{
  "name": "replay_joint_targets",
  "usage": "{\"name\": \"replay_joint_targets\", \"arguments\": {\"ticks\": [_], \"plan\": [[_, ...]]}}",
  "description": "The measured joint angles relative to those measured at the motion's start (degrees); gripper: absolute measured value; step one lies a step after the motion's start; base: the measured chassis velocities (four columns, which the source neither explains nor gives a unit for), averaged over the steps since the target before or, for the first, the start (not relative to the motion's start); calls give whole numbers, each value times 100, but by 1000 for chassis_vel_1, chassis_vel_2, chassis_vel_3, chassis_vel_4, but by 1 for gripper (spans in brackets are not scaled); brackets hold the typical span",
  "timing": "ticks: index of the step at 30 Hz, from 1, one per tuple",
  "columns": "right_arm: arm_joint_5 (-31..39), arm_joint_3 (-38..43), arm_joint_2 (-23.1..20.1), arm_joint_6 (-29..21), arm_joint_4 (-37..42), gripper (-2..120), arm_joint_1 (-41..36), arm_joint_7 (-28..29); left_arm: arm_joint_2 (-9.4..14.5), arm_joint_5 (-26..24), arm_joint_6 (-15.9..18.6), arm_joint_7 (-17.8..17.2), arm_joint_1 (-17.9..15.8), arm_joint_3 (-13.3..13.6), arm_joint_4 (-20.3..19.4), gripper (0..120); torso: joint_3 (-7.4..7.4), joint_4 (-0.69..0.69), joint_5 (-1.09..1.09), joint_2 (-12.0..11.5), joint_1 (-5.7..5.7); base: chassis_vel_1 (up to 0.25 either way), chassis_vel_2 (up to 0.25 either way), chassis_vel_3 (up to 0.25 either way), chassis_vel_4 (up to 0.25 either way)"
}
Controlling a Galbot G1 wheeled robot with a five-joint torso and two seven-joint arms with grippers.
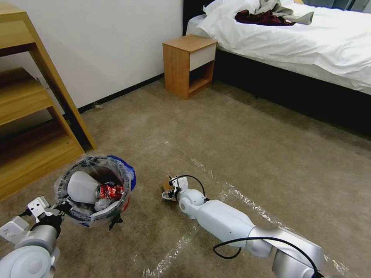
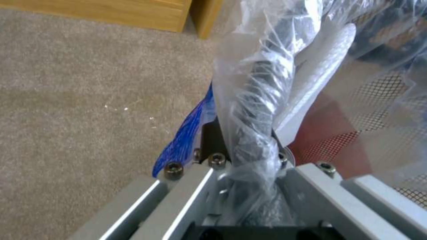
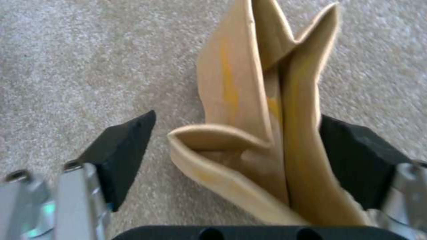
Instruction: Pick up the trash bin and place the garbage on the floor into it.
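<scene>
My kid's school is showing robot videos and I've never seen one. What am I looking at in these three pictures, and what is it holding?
It is a two-armed robot cleaning a bedroom floor. The wide picture comes from a camera on its head; the two close-ups come from cameras on its wrists. The left gripper is clamped on the bagged rim of the trash bin, which holds a white slipper and a crushed red can. The right gripper is down at the carpet, open, with a folded cardboard scrap between its fingers; one finger touches it, the other is apart.
</scene>
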Motion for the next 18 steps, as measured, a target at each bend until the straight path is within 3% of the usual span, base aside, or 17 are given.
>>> {"name": "replay_joint_targets", "arguments": {"ticks": [4,11,18], "plan": [[-53,-30,15,64,-32,78,0,-41,-5,-1,-12,7,9,-5,-1,1,0,0,0,0,0,0,0,0,0],[-168,-39,-43,192,-48,47,-31,-101,-32,6,-59,48,15,-7,21,1,0,0,0,0,0,0,0,0,0],[-231,-36,-123,245,-10,24,-71,-127,-51,26,-67,53,-11,17,51,1,-1,0,1,0,0,0,0,0,0]]}}
